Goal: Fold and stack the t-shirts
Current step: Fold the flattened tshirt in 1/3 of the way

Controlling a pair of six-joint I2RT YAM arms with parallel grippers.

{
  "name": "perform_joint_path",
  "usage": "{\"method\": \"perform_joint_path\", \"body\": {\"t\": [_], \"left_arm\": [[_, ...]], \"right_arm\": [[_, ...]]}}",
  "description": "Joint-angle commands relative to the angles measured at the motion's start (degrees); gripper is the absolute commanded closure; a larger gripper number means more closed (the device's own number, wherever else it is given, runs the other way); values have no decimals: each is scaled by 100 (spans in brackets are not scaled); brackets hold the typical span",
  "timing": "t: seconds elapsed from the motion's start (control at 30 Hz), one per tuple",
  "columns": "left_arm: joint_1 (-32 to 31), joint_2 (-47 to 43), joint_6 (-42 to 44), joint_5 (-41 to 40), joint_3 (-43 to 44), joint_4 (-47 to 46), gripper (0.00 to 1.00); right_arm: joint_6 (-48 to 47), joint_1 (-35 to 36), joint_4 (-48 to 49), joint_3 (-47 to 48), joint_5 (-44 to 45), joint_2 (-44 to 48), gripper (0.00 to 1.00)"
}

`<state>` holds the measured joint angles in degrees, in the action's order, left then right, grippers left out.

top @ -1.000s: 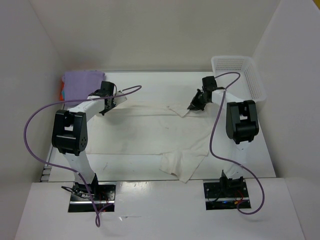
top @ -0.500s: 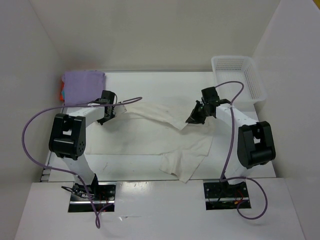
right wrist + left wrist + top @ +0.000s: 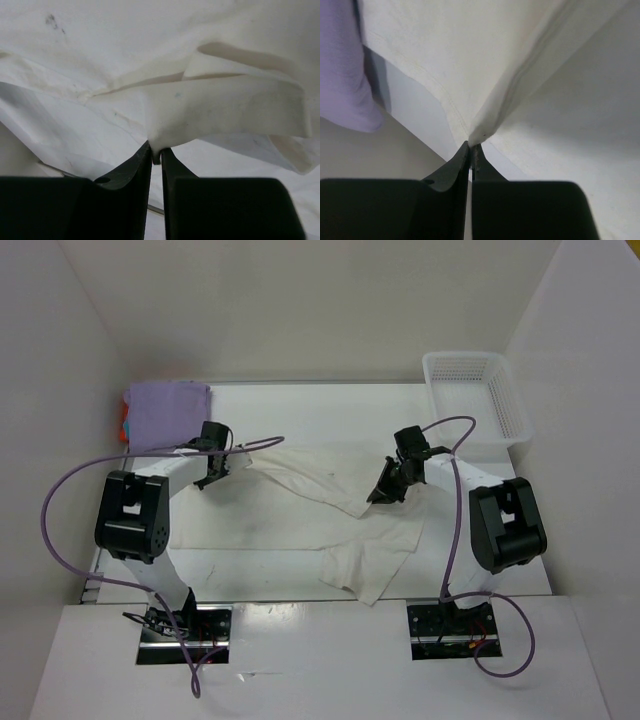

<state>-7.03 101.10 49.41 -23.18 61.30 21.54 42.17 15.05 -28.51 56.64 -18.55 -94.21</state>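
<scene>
**A:** At the far left corner of the table (image 3: 330,412) the purple shirt (image 3: 168,412) lies folded, with a sliver of an orange shirt (image 3: 121,427) showing from under its left edge. Just right of that pile, the left gripper (image 3: 213,473) is clamped tight on a stitched seam of the off-white shirt (image 3: 330,530) and holds that edge up off the table.

**B:** And the shirt itself?

**A:** It is spread across the middle between the two arms, rumpled, with a thicker lump bunched toward the near edge. Its right side rises to the right gripper (image 3: 386,490). Those jaws are almost together, with a thin slit between them and a fold of cloth caught at the very tips. The basket (image 3: 480,390) sits well apart in the far right corner.

**B:** What could go wrong?

**A:** The right pinch looks shallow to me. If the arms pull apart to stretch the cloth, that fold could slide out and the edge would drop in a heap. The left grip is on the seam alone, so a hard tug might free it too. The left gripper is also near the pile, and a sweep that way could drag the purple shirt askew.

**B:** Anything you can't make out?

**A:** I can't tell which part of the shirt each gripper has, sleeve or hem, or whether the right one holds one layer or two. The near lump hides how the cloth lies under it. I see no teal shirt, though the pile may be covering one.
</scene>
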Motion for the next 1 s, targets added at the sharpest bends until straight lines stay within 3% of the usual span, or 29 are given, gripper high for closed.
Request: {"method": "perform_joint_path", "body": {"t": [0.0, 0.2, 0.33, 0.57, 0.73, 0.97], "left_arm": [[52, -546, 254, -143, -48, -316, 99], [52, -1048, 824, -73, -337, -449, 100], [52, -785, 546, -73, -154, -571, 100], [158, 365, -185, -142, 1796, -519, 100], [211, 745, -590, -319, 2922, -458, 100], [263, 551, -537, -319, 2370, -712, 100]], "right_arm": [[-16, 42, 91, 31, 176, 0, 83], [-16, 42, 91, 31, 176, -106, 83], [-138, 42, 39, 258, 245, -176, 100], [-552, -335, -550, 2663, 624, -1045, 100], [-667, -512, -760, 3686, 844, -1292, 100], [-781, -512, -919, 3442, 1212, -766, 100]]}}
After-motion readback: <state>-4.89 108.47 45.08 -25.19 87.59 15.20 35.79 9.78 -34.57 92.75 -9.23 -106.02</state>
